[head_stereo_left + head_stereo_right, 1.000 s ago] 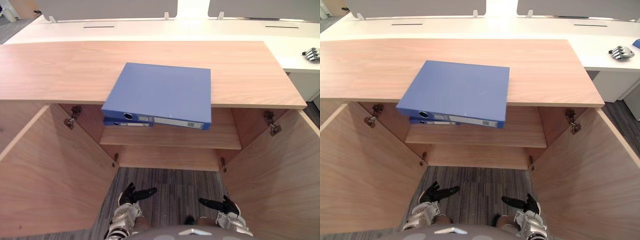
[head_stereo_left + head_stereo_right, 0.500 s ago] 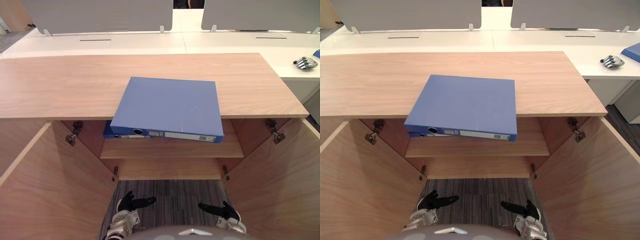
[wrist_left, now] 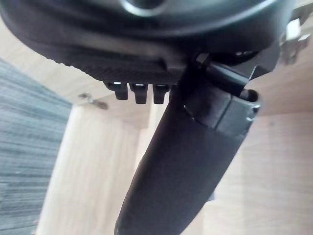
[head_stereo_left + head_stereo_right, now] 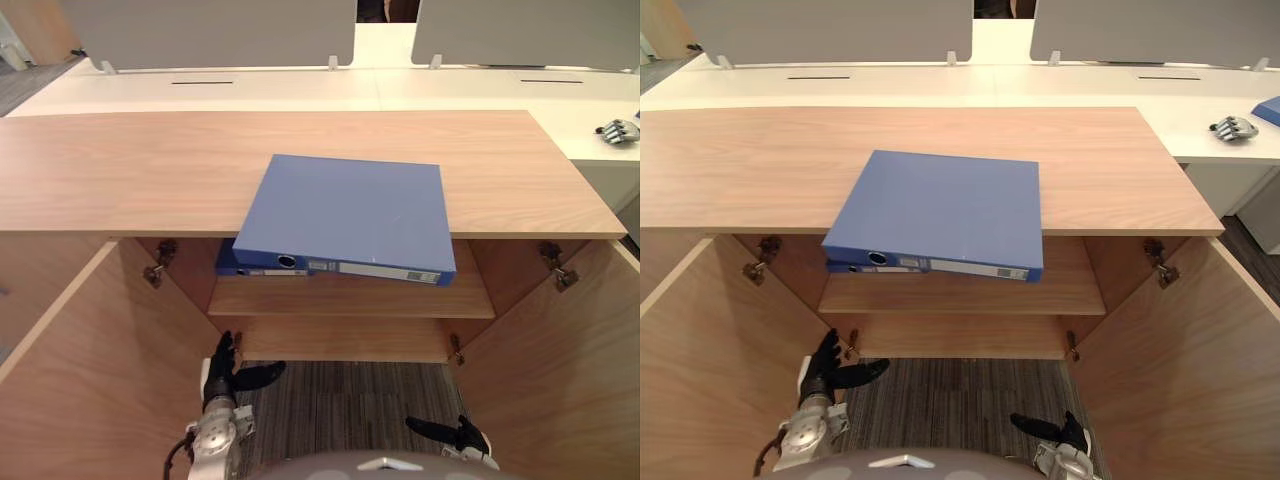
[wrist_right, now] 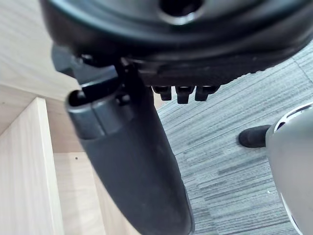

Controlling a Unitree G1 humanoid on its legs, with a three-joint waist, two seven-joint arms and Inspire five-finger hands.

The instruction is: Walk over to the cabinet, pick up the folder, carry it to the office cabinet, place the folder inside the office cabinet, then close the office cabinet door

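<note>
Folder (image 4: 350, 215) lies flat on the cabinet top (image 4: 120, 170), centre frame, near edge overhanging the front. Second folder (image 4: 228, 267) sits just below on the shelf (image 4: 350, 297) inside. Left door (image 4: 90, 390) stands open at lower left, right door (image 4: 570, 380) at lower right. Desk (image 4: 250, 88) runs behind the cabinet, upper frame, with screens (image 4: 210, 25) on it. Left hand (image 4: 222, 365) is beside the left door, right hand (image 4: 455, 437) bottom right of centre, both over the floor (image 4: 340, 400).
</note>
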